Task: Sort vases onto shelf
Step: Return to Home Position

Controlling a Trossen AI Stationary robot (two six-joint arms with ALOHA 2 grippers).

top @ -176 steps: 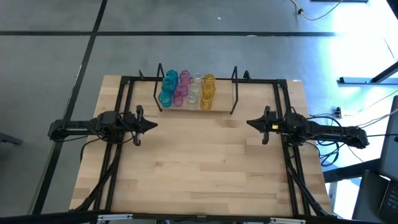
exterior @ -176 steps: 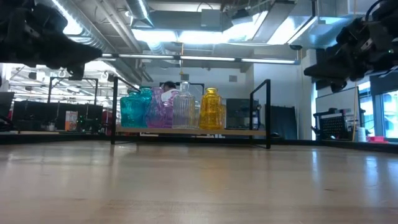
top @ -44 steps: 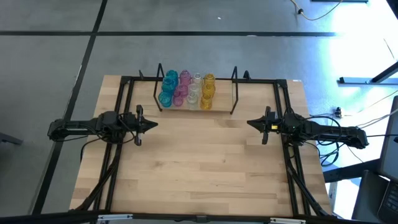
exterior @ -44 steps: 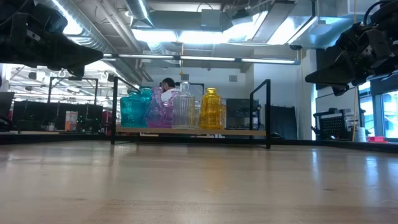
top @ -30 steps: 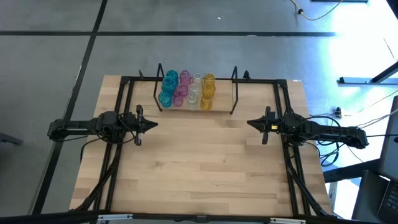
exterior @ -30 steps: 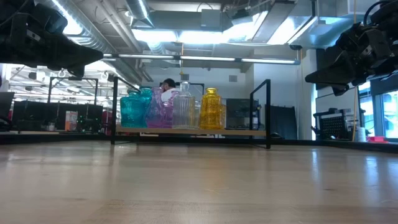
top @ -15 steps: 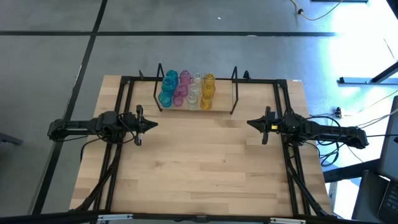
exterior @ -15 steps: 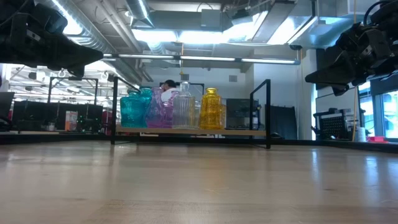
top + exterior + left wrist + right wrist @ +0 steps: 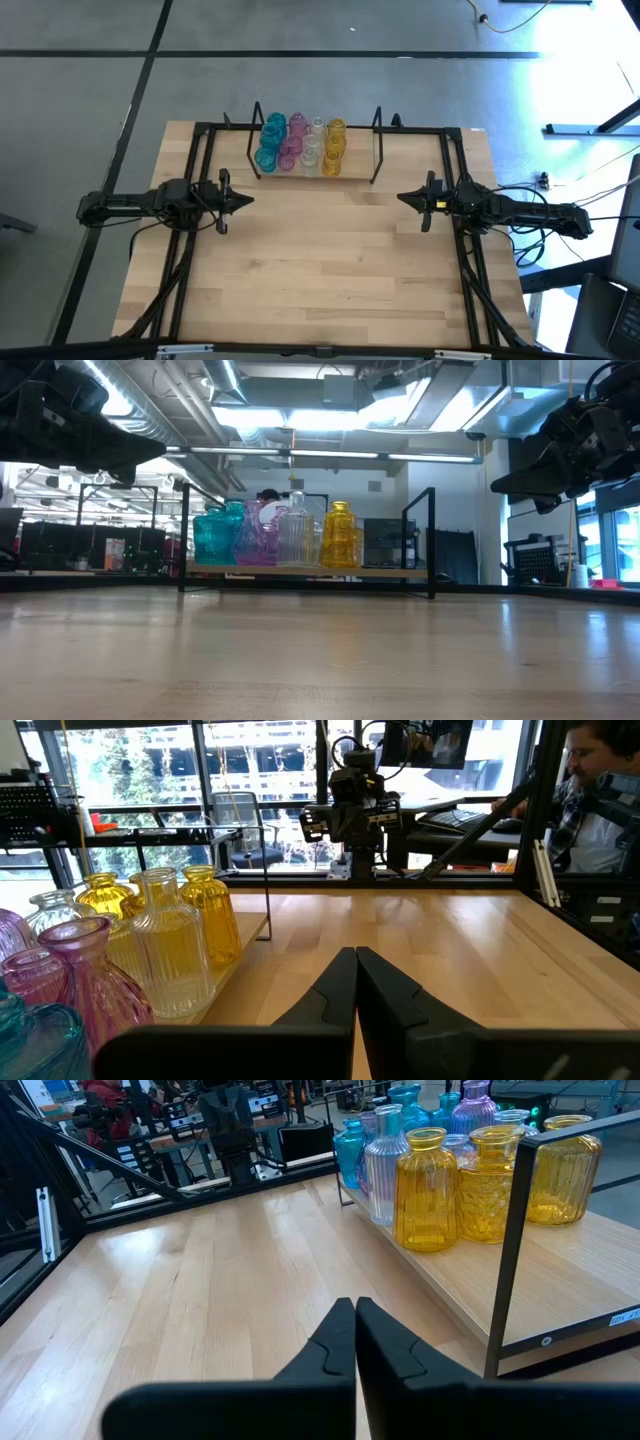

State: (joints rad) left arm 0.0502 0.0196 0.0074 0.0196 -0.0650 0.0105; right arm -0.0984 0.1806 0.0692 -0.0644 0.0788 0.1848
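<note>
Your left gripper (image 9: 245, 200) and right gripper (image 9: 403, 198) stay clenched and empty, nearer than the shelf (image 9: 356, 162). The vases (image 9: 300, 145) are unmoved, and the far person (image 9: 267, 495) has perhaps shifted.

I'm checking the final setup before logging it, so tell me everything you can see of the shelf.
The shelf is a low light-wood plank carried a little above the table by thin black wire end frames, upright at both ends. It sits level near the table edge at the top of the high view. The vases stand on its left part in teal, pink, clear and yellow rows; its right part is bare. A small white label sits on one edge. The left gripper and right gripper are apart from it.
</note>
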